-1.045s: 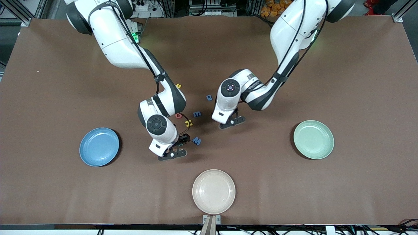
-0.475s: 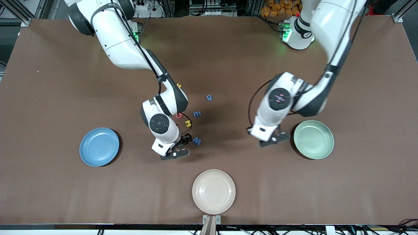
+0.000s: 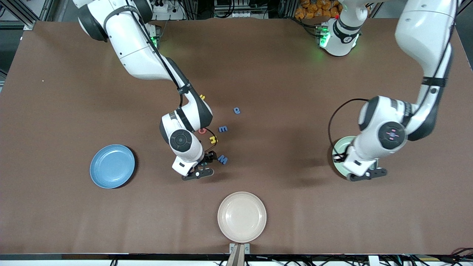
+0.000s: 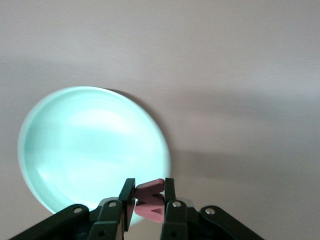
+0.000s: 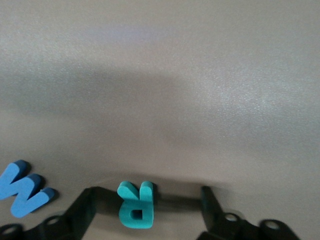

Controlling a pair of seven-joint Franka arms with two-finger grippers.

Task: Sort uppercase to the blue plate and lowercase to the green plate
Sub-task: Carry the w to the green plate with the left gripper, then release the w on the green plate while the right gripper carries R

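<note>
The left gripper [image 4: 148, 197] is over the edge of the green plate [image 4: 75, 150], at the left arm's end of the table. Its two fingers are pinched tight on the red m [image 4: 150, 205], which sticks out between them above the plate's rim. The plate has nothing in it. The right gripper [image 5: 147, 200] is low over the middle of the table. Its fingers are spread wide, and the teal R [image 5: 135, 204] lies flat on the table between them, with a gap on each side, so nothing is held there. Just beside that gripper, toward the left arm's end, lies the big blue M [image 3: 222, 159]. A bit farther from the front camera are the yellow H [image 3: 213, 139], the red G [image 3: 202, 130], half hidden by the right arm, and the small blue m [image 3: 223, 129]. Farther again lies the round blue letter [image 3: 237, 110], and the tiny yellow letter [image 3: 202, 97] peeks out by the right arm. The blue plate [image 3: 112, 166] sits toward the right arm's end, well apart from the letters, and it has nothing in it. The cream plate [image 3: 241, 216] is nearest to the front camera.
</note>
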